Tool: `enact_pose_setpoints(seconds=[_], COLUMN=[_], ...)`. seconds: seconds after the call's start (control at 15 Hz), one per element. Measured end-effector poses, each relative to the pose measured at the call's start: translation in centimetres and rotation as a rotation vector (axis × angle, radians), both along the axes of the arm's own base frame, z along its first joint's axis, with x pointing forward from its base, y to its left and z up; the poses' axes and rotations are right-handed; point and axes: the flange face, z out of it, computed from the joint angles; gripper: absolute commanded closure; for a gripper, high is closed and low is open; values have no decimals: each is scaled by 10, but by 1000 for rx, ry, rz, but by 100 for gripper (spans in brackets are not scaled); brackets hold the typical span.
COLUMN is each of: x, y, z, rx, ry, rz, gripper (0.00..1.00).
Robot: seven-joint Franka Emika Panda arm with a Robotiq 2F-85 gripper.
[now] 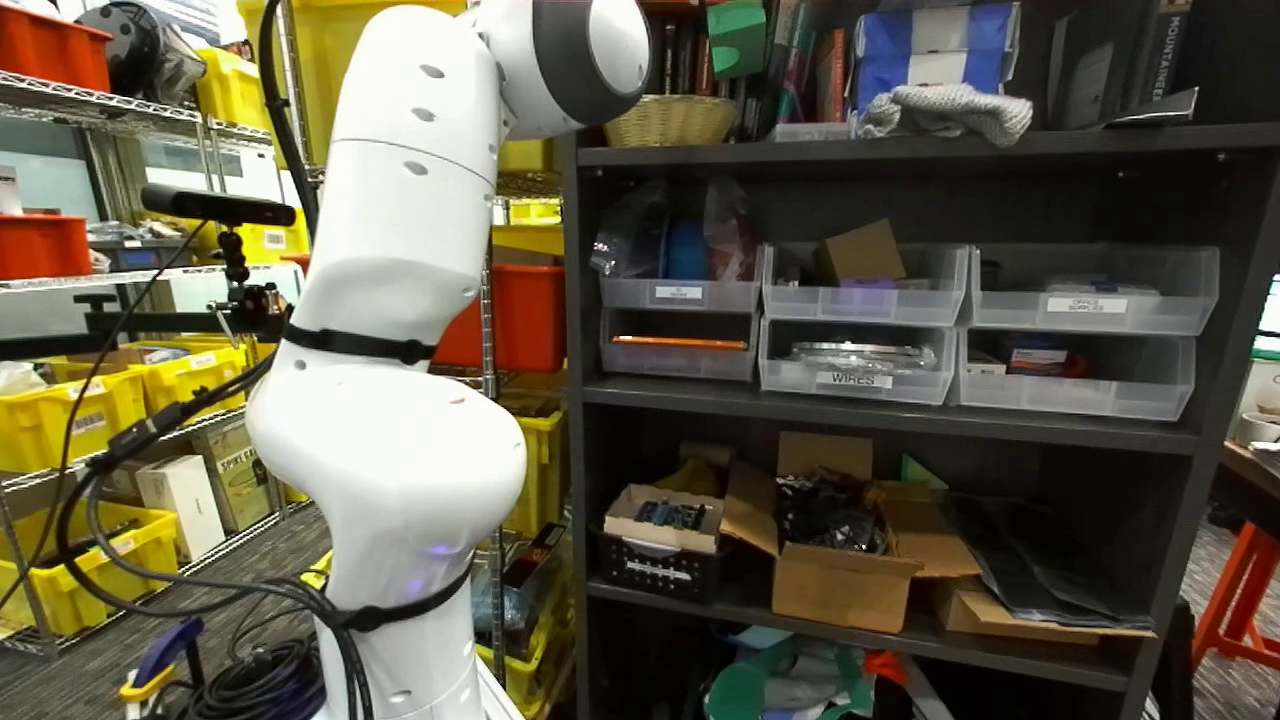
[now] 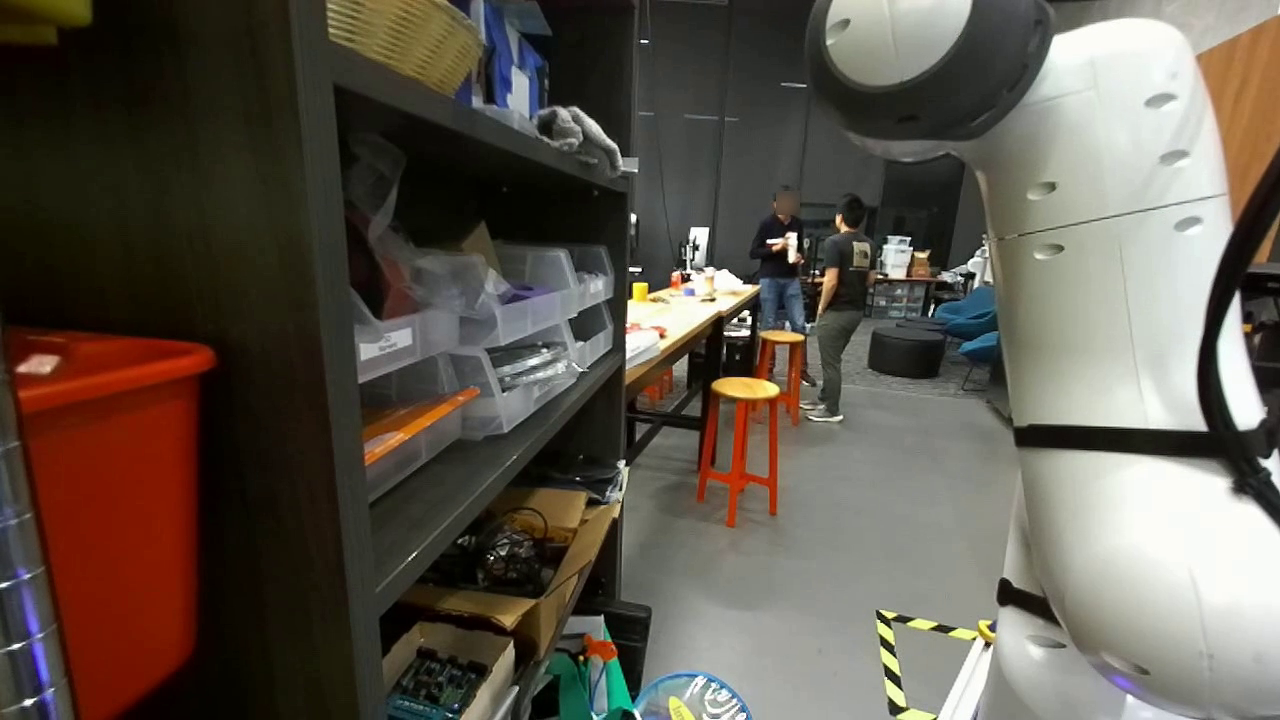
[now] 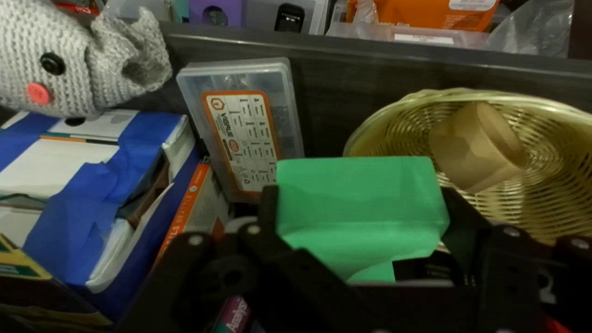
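From where I stand, the white jointed robot arm [image 1: 400, 220] rises beside a tall, dark shelf unit [image 1: 880, 152], and its black two-fingered claw [image 3: 361, 208] is pinching a smooth, bright green, box-shaped block [image 3: 358, 192], one finger against each end. In an exterior view the block shows above the top shelf, slightly tilted, with upright books [image 1: 832, 75] behind it.

Just beside it on that shelf is a round basket of pale woven wicker [image 3: 402, 134], with a tan, cup-shaped piece [image 3: 476, 148] tipped on its side within. I can't tell whether the block touches the basket. Toward the other side rests a clear plastic case with an orange-bordered label [image 3: 245, 134]; past it come a box wrapped in blue and white [image 3: 92, 217] and a grey knitted toy with a black button eye [image 3: 69, 64], close to the shelf's edge.

Lower down, clear plastic bins [image 1: 1090, 395] stand stacked in two rows, one marked WIRES, above an open brown cardboard box [image 1: 840, 590] full of dark items. Across the room two people [image 2: 848, 290] stand near a long wooden-topped table [image 2: 680, 325] and red-orange stools with round wooden seats [image 2: 742, 389].
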Motion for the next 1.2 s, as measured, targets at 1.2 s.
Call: enact_pose_setpoints(seconds=[1.2], x=[-17], y=[49], z=[-36], rx=[-79], ry=[226], rz=[266], gripper=[44])
